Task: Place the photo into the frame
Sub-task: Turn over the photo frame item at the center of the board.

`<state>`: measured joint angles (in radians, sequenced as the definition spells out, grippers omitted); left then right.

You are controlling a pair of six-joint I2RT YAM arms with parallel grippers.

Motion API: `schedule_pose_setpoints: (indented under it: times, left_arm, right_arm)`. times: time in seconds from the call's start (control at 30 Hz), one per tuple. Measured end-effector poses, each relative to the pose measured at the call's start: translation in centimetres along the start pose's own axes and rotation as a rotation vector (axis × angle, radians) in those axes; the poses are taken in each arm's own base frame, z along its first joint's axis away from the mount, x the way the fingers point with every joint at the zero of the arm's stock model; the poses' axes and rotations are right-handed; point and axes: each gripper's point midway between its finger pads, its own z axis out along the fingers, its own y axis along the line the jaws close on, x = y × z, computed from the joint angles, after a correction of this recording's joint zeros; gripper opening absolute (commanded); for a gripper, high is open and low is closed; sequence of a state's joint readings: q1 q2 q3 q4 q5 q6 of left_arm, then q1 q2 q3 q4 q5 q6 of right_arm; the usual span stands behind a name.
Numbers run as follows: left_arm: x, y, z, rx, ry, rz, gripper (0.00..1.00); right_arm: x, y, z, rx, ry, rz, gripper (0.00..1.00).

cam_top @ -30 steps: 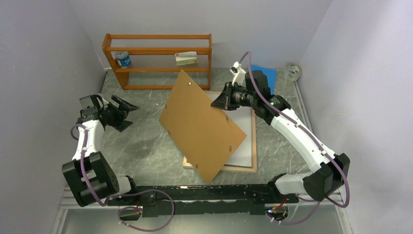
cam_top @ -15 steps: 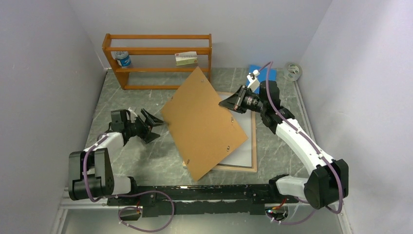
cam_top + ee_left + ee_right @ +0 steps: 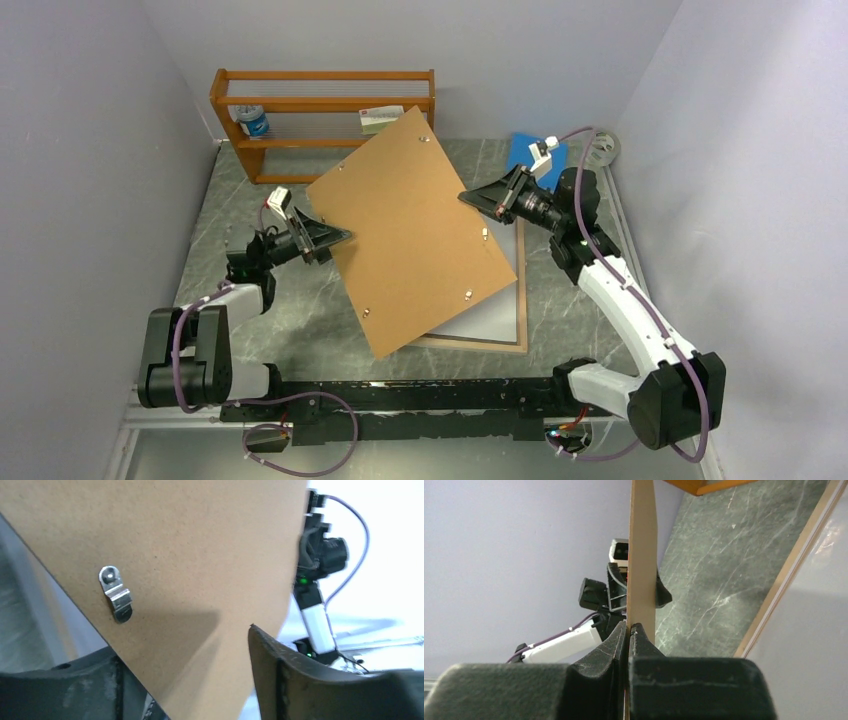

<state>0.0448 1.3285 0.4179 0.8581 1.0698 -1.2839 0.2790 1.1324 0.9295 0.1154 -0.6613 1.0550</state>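
The brown backing board is lifted and tilted above the table. My right gripper is shut on its right edge; in the right wrist view the pads pinch the thin board. My left gripper is open, its fingers straddling the board's left edge and closing; the left wrist view shows the board with a metal clip between the spread fingers. The frame lies wood side up under the board, its rim also in the right wrist view. A white surface fills it; no printed photo side shows.
The orange shelf rack stands at the back left with a small box and a can on it. A blue flat item and a tape roll lie at the back right. Grey walls close in on both sides.
The right gripper has raised the board and drawn it back and right. The left arm has swung in from the left, and its open jaws now straddle the board's left edge.
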Motion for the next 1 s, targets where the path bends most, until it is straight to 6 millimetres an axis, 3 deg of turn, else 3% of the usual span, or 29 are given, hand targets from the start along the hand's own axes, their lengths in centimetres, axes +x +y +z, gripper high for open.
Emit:
schedule_pose_setpoints:
  times: [0.17, 0.33, 0.37, 0.47, 0.57, 0.83, 1.0]
  left_arm:
    - [0.0, -4.6, -0.5, 0.156, 0.022, 0.040, 0.40]
    - [0.3, -7.5, -0.9, 0.234, 0.064, 0.047, 0.04]
    - [0.2, -8.0, -1.0, 0.245, 0.068, 0.049, 0.03]
    - [-0.3, -10.2, -1.1, 0.283, 0.079, 0.067, 0.03]
    - [-0.4, -11.6, -1.2, 0.302, 0.095, 0.099, 0.02]
    - [-1.1, -15.5, -1.3, 0.312, 0.147, 0.154, 0.03]
    - [-1.7, -17.6, -1.3, 0.289, 0.165, 0.148, 0.02]
  right_arm:
    - [-0.9, 0.7, -1.0, -0.022, -0.031, 0.019, 0.00]
    - [-1.4, 2.0, -1.9, -0.063, -0.051, 0.002, 0.00]
    - [-1.5, 2.0, -2.0, -0.066, -0.054, -0.003, 0.03]
    - [-1.8, 1.6, -2.2, -0.055, -0.063, -0.012, 0.41]
    - [-1.4, 1.8, -2.3, -0.072, -0.033, -0.028, 0.56]
    - [-0.1, 5.5, -2.4, -0.240, 0.117, -0.110, 0.56]
    - [-0.2, 7.8, -3.0, -0.309, 0.136, -0.151, 0.42]
